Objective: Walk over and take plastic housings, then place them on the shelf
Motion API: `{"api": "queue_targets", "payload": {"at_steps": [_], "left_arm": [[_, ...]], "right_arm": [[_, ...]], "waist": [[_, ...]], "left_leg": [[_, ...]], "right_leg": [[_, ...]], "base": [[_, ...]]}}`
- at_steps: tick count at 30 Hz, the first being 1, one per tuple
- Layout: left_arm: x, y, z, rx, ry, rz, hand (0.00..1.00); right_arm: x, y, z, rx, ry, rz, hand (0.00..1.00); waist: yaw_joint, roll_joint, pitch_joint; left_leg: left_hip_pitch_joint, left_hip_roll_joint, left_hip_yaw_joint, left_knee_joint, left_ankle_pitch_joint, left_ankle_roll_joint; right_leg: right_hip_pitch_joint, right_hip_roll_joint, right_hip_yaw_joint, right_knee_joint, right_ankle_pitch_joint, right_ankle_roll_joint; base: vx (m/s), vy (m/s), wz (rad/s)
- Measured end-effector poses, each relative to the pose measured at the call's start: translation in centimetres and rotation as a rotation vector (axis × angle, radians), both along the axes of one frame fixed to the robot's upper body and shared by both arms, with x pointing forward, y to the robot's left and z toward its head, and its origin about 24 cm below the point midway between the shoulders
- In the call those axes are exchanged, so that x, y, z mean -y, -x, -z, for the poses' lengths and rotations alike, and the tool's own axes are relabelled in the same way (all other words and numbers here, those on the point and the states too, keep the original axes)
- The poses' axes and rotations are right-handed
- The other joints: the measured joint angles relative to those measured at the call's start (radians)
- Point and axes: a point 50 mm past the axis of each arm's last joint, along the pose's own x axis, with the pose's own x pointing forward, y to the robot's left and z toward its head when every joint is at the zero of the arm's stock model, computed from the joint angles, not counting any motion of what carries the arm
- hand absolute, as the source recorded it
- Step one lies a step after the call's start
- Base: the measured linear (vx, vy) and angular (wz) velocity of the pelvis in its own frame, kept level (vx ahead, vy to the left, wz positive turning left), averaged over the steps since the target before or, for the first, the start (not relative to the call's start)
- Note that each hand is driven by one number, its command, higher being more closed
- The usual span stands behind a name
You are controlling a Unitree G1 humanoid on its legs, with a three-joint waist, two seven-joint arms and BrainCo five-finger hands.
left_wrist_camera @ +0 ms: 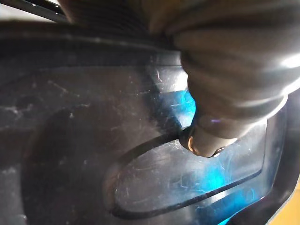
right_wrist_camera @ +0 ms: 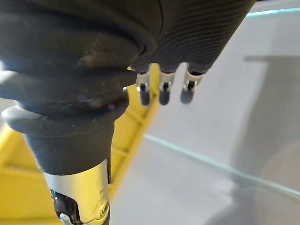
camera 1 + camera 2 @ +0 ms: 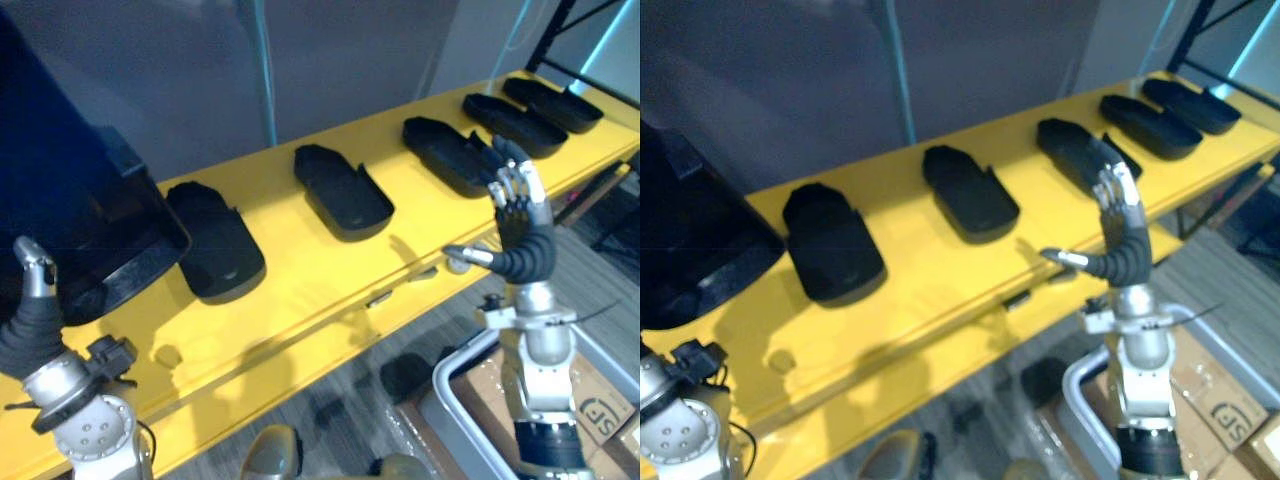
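Gripping a black plastic housing (image 3: 90, 225) at the far left end of the yellow shelf (image 3: 300, 275), the left hand (image 3: 33, 305) is pressing its thumb (image 1: 208, 133) against the smooth inner face of the part. From the wrist view it is judged to be pinching the wall, though the fingers on the far side are hidden. The part is hanging at the shelf's end, apparently not yet set down flat.

Five more housings are lying in a row along the shelf, open side up, the nearest one (image 3: 215, 245) just beside the held part. The right hand (image 3: 520, 215) is hovering in front of the shelf edge, fingers straight and spread, holding nothing. A grey bin (image 3: 455, 375) is sitting on the floor below it.

To do this well, the held part should be going down level onto bare yellow, angled like its neighbours, back from the front lip, without nudging the nearest one. Releasing should wait until the base is resting fully.
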Motion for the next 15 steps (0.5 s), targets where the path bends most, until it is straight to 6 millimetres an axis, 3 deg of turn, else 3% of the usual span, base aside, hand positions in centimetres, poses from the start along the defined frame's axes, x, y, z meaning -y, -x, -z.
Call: {"api": "queue_targets", "payload": {"at_steps": [5, 6, 7, 8, 9, 10, 12, 14, 15], "left_arm": [[-0.4, 0.4, -1.0, 0.067, -0.052, -0.066, 1.0], [-0.3, 0.3, -1.4, 0.096, -0.065, -0.06, 1.0], [-0.2, 0.2, -1.9, 0.115, -0.086, -0.051, 1.0], [-0.2, 0.1, -2.1, 0.125, -0.093, -0.044, 1.0], [0.1, -0.3, -2.6, 0.151, -0.105, -0.019, 1.0], [0.6, -1.0, -3.3, 0.183, -0.12, 0.021, 1.0], [1.2, -1.8, -4.3, 0.237, -0.127, 0.058, 1.0], [1.1, -2.4, -4.8, 0.265, -0.108, 0.058, 1.0], [0.8, -3.1, -4.7, 0.247, -0.085, 0.052, 1.0]], "right_arm": [[0.4, 0.3, -1.5, 0.1, -0.036, 0.044, 0.0], [0.3, 0.3, -1.8, 0.124, -0.039, 0.071, 0.0], [0.1, 0.2, -2.1, 0.148, -0.023, 0.099, 0.0], [0.1, 0.1, -2.3, 0.159, -0.016, 0.112, 0.0], [0.1, -0.2, -2.6, 0.17, -0.017, 0.128, 0.0], [0.2, -0.6, -2.6, 0.169, -0.025, 0.138, 0.0], [0.4, -0.6, -3.4, 0.2, -0.026, 0.145, 0.0], [1.0, -0.5, -4.4, 0.242, -0.019, 0.163, 0.0], [1.5, -0.4, -4.8, 0.256, -0.023, 0.174, 0.0]], "waist": [[0.002, -0.026, -0.053], [0.005, -0.041, -0.071], [0.01, -0.059, -0.08], [0.008, -0.059, -0.081], [-0.002, -0.053, -0.079], [-0.011, -0.049, -0.082], [-0.026, -0.035, -0.085], [-0.032, -0.035, -0.085], [-0.033, -0.046, -0.09]], "left_leg": [[-0.031, -0.011, 0.062, -0.047, 0.02, 0.009], [-0.032, -0.017, 0.074, -0.061, 0.017, 0.015], [-0.017, -0.034, 0.071, -0.075, 0.022, 0.025], [-0.012, -0.037, 0.066, -0.076, 0.026, 0.029], [0.007, -0.032, 0.036, -0.086, 0.032, 0.038], [0.031, -0.018, 0.007, -0.102, 0.035, 0.034], [0.038, 0.01, -0.035, -0.117, 0.038, 0.028], [0.032, 0.033, -0.066, -0.129, 0.042, 0.003], [0.027, 0.039, -0.089, -0.12, 0.038, -0.016]], "right_leg": [[-0.038, -0.038, -0.016, -0.001, -0.017, 0.027], [-0.05, -0.057, -0.019, 0.02, -0.026, 0.036], [-0.068, -0.08, -0.015, 0.08, -0.023, 0.037], [-0.08, -0.088, -0.014, 0.118, -0.022, 0.037], [-0.121, -0.104, -0.014, 0.224, -0.009, 0.014], [-0.135, -0.095, -0.012, 0.236, -0.037, -0.015], [-0.175, -0.071, 0.027, 0.191, -0.048, -0.036], [-0.22, -0.048, 0.094, 0.115, -0.035, -0.024], [-0.225, -0.041, 0.118, 0.057, 0.009, -0.009]], "base": [[0.01, 0.035, 0.16], [0.16, 0.066, 0.14], [0.19, 0.062, 0.16], [0.19, 0.066, 0.33], [0.15, 0.076, 0.54], [0.2, 0.042, 0.57], [0.19, -0.08, 0.61], [0.16, -0.2, 0.58], [0.11, -0.194, 0.6]]}}
